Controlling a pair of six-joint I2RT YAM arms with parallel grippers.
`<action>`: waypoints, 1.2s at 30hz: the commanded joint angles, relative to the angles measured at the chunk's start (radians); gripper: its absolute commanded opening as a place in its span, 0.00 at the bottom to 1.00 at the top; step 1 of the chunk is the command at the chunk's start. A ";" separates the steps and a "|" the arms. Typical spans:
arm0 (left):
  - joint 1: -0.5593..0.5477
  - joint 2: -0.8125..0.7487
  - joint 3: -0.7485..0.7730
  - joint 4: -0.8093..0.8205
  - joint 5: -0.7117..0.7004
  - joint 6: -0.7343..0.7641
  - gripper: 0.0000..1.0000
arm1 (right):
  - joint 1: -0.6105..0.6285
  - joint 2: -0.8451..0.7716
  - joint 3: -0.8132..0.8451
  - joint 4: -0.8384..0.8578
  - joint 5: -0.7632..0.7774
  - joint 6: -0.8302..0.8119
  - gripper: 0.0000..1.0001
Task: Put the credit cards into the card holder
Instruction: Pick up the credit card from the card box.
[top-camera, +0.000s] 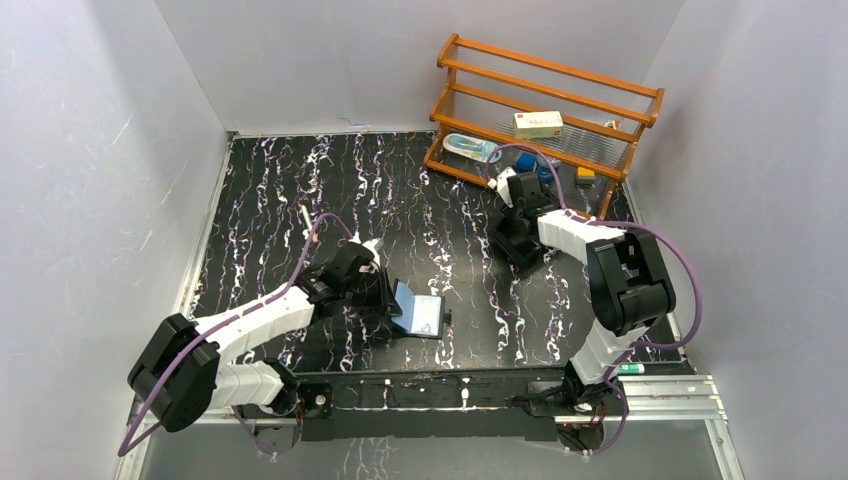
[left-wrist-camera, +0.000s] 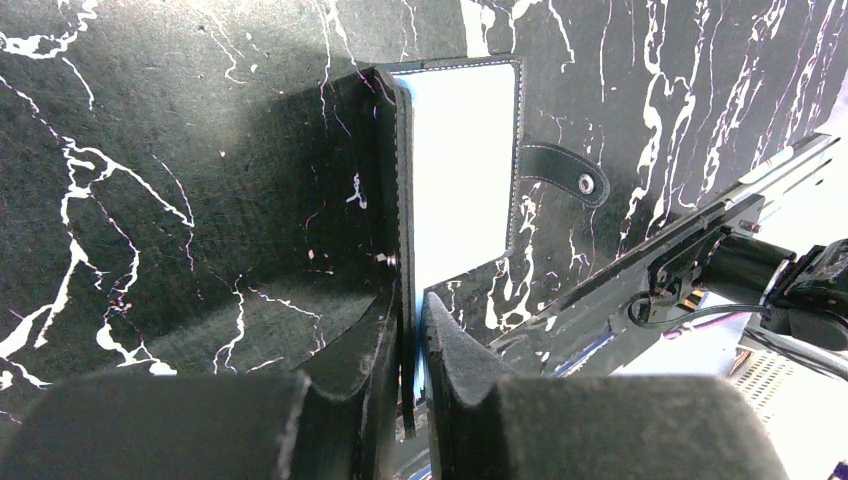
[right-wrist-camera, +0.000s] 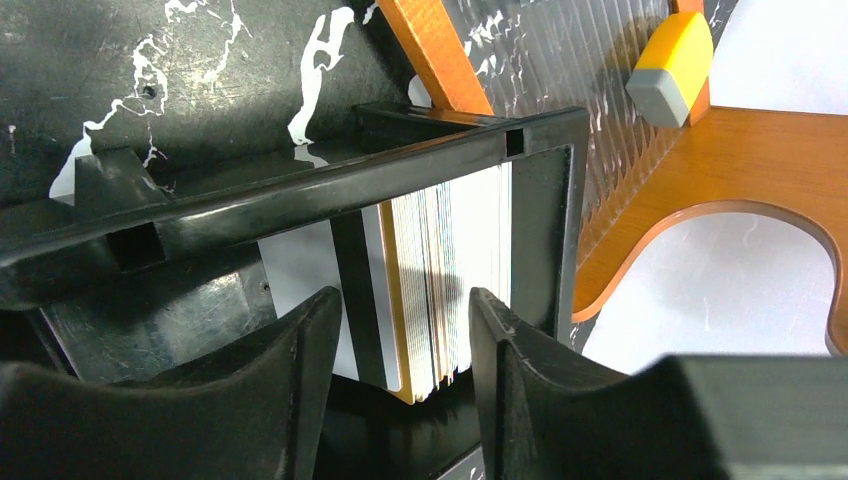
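Note:
The card holder (top-camera: 420, 312) is a black folding wallet, open near the table's front middle, with a silvery-blue inside (left-wrist-camera: 465, 170) and a snap tab (left-wrist-camera: 565, 178). My left gripper (left-wrist-camera: 412, 300) is shut on the wallet's upright flap edge and shows in the top view (top-camera: 385, 290). The credit cards (right-wrist-camera: 445, 280), white with tan-orange edges, stand stacked on edge in a black open-topped box (right-wrist-camera: 300, 190). My right gripper (right-wrist-camera: 403, 300) is open with one finger on each side of the stack and touches no card. In the top view it (top-camera: 512, 240) is over the box, by the rack.
A wooden rack (top-camera: 545, 110) stands at the back right with a white carton (top-camera: 538, 123), a pale blue tube (top-camera: 470, 148) and a yellow-grey block (right-wrist-camera: 672, 55). A small stick (top-camera: 306, 215) lies at mid left. The arm bases line the front edge.

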 joint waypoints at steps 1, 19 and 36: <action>0.004 -0.035 0.031 -0.013 0.001 0.011 0.10 | -0.006 -0.002 0.007 0.045 0.023 -0.005 0.54; 0.004 -0.046 0.023 -0.011 -0.002 0.003 0.09 | -0.007 -0.055 0.001 0.063 0.051 -0.009 0.27; 0.004 -0.051 0.011 -0.002 0.001 -0.004 0.09 | -0.008 -0.088 0.011 0.038 0.054 0.003 0.16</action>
